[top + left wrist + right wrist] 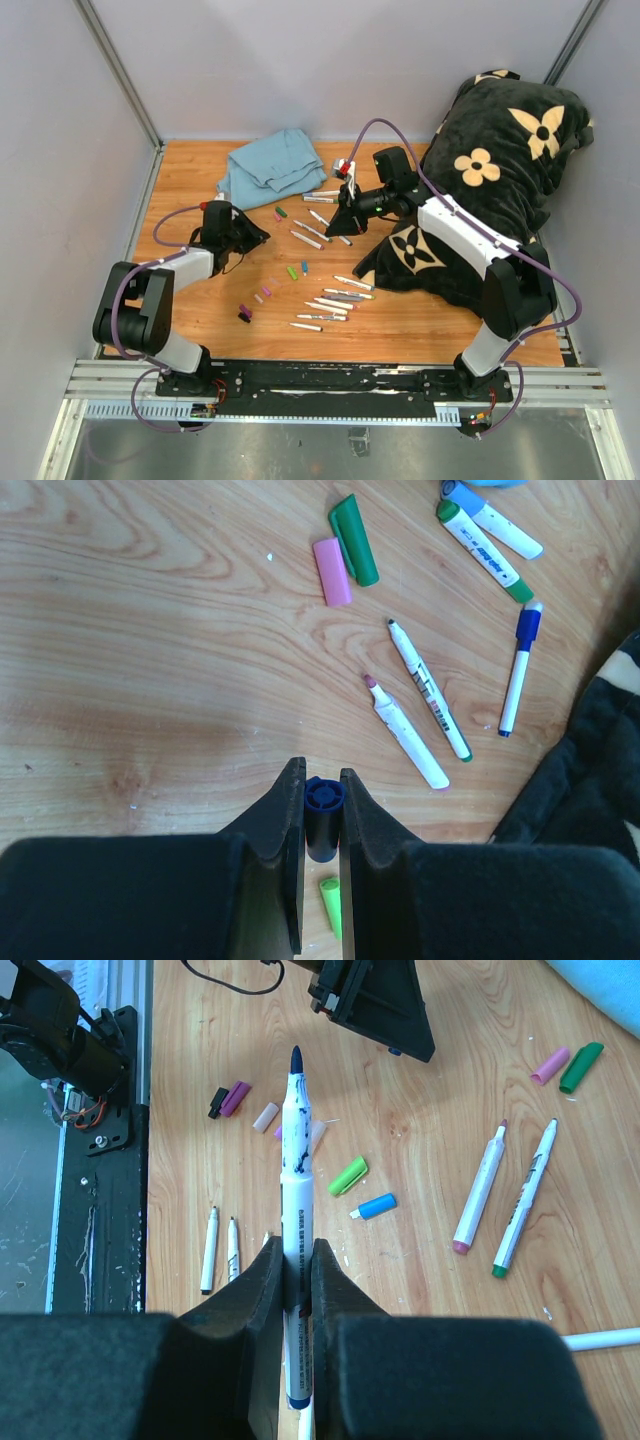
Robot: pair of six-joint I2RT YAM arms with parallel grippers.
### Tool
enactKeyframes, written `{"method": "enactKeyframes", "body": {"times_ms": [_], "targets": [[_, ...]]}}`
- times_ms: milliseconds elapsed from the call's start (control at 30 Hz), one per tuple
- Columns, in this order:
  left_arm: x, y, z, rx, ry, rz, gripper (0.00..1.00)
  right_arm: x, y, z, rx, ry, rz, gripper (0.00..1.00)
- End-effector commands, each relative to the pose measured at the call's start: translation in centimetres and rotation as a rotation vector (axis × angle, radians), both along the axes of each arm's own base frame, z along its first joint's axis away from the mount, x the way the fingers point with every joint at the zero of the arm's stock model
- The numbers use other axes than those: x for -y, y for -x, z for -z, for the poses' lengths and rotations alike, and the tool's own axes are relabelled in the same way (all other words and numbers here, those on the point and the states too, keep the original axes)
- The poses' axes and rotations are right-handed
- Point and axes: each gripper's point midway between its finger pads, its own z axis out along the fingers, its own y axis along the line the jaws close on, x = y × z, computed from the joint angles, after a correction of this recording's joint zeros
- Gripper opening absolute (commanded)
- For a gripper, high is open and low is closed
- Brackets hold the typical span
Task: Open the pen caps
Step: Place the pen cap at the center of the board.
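Observation:
My left gripper (322,780) is shut on a dark blue pen cap (323,798) and holds it just above the wooden table; in the top view it (258,237) is at the left. My right gripper (297,1250) is shut on a white marker (295,1140) with its dark blue tip bare, pointing toward the left gripper; it (335,222) hovers mid-table. Loose caps lie about: lime green (348,1175), light blue (377,1206), purple (236,1098), pink (332,571) and green (353,540).
Several marker barrels lie on the table (335,300), more near the middle (430,702). A blue cloth (272,165) lies at the back. A black flower-patterned cushion (500,190) fills the right side. Metal rails (340,385) run along the near edge.

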Motion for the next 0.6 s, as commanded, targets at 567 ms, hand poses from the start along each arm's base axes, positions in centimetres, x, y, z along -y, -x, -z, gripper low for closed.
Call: {"method": "enactKeyframes", "body": {"times_ms": [567], "targets": [[0.9,-2.5,0.5,0.058,0.0,0.064,0.03,0.4,0.2,-1.2,0.024,-0.024,-0.012,0.05]]}}
